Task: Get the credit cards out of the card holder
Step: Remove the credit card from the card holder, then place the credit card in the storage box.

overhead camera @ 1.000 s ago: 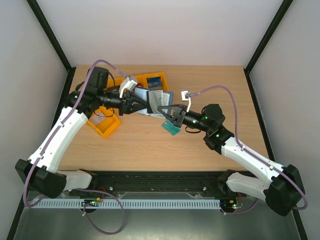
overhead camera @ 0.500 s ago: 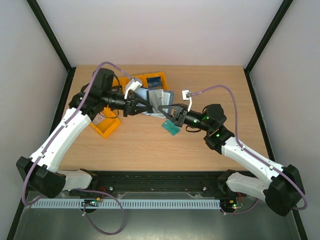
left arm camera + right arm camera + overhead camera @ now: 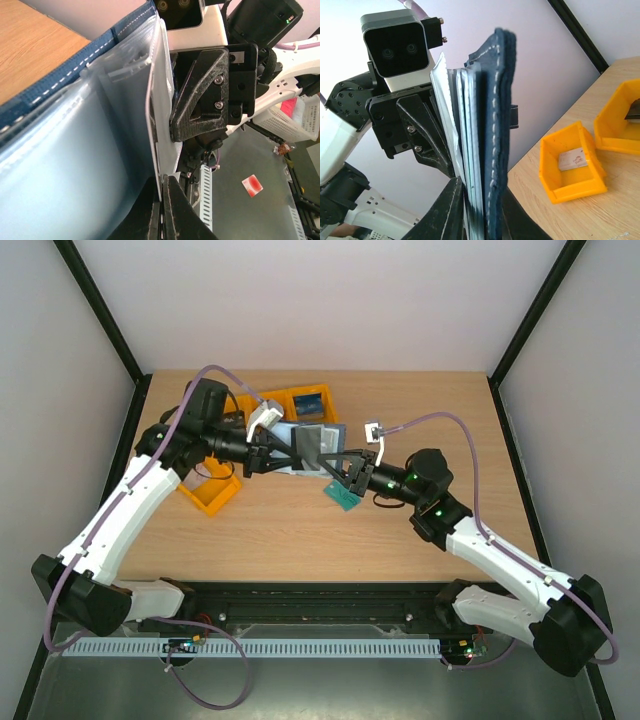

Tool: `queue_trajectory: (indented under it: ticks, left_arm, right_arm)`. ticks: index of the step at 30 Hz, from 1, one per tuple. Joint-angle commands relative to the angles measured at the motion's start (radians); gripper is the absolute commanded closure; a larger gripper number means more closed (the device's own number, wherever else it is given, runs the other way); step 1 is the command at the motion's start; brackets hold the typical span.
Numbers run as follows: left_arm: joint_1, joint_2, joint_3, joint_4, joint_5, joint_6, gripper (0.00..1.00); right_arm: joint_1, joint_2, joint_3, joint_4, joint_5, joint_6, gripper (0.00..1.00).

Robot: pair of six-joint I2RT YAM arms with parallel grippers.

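Honestly, we're struggling to spot any credit cards inside the card holder (image 3: 495, 125). It's standing edge-on to the right wrist camera, where the sleeves are showing only as thin stacked lines. It's hanging in the air over the middle of the worktop (image 3: 300, 540), nearer the far edge. The right gripper (image 3: 481, 189) is clamping its lower edge, with the fingers running off the picture. The left gripper (image 3: 162, 186) is pinching shut on the holder's outermost leaf; sleeve or card, we can't tell. We're seeing stitched navy fabric outside and glossy, wrinkled clear plastic inside. One pale card (image 3: 571, 160) is lying in a boxy orange bin (image 3: 575, 192).
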Motion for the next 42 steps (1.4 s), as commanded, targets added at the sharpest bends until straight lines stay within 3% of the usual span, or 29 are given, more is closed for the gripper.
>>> queue_trajectory:
  ticks: [1, 3, 7, 21, 28, 30, 35, 39, 42]
  left_arm:
    - [0.01, -0.018, 0.029, -0.039, -0.002, 0.039, 0.98]
    - [0.01, -0.018, 0.034, -0.04, -0.003, 0.039, 0.98]
    - [0.012, -0.017, 0.047, -0.064, -0.009, 0.053, 0.98]
    - [0.089, -0.013, 0.043, -0.185, -0.07, 0.205, 0.98]
    - [0.147, -0.007, 0.006, -0.204, -0.075, 0.26, 0.98]
    - [0.148, -0.007, 0.006, -0.183, -0.185, 0.269, 0.98]
    - [0.154, -0.016, 0.029, -0.076, -0.643, 0.322, 0.98]
    - [0.144, -0.001, 0.032, -0.016, -0.983, 0.442, 0.98]
    - [0.122, -0.016, -0.055, 0.156, -1.256, 0.571, 0.98]
  right_arm:
    - [0.0, -0.031, 0.029, 0.002, 0.013, -0.022, 0.85]
    - [0.0, -0.031, 0.031, -0.003, 0.014, -0.023, 0.86]
    - [0.0, -0.03, 0.039, -0.026, 0.022, -0.034, 0.98]
    - [-0.043, -0.081, 0.081, -0.255, 0.092, -0.134, 0.98]
    - [-0.101, -0.079, 0.046, -0.225, 0.068, -0.097, 0.98]
    - [-0.106, -0.081, 0.041, -0.237, 0.094, -0.099, 0.98]
    - [-0.115, -0.06, 0.028, -0.215, 0.081, -0.081, 0.98]
    - [-0.115, -0.04, 0.018, -0.182, 0.071, -0.078, 0.98]
    - [-0.125, -0.04, 0.015, -0.181, 0.071, -0.094, 0.98]
